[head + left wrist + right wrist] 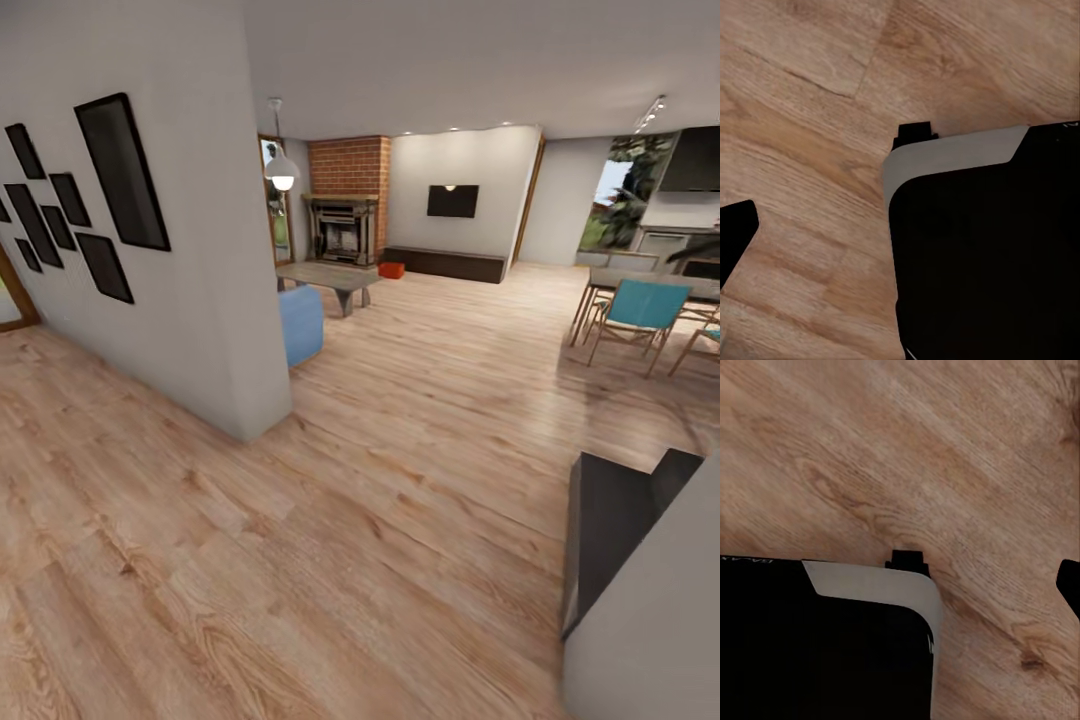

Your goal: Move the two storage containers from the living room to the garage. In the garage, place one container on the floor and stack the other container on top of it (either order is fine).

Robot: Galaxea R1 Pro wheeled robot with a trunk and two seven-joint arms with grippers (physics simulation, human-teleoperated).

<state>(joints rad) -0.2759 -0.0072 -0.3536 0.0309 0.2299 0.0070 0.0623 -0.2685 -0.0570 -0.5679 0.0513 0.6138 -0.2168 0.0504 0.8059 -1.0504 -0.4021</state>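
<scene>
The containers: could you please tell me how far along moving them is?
Nothing looks done yet. One orange-red container sits on the wood floor by the fireplace, far across the room. The wrist views show floor, no load. Reaching, carrying and stacking both remain.

A small orange-red container [391,270] sits on the pale plank floor [400,480] of the living room, far off at about 12 o'clock, just before the brick fireplace [345,200] and the low dark cabinet's [445,264] end.

I can read nothing here. Faint white lettering sits on my black base body [817,645] in the right wrist view, too small to make out.
</scene>
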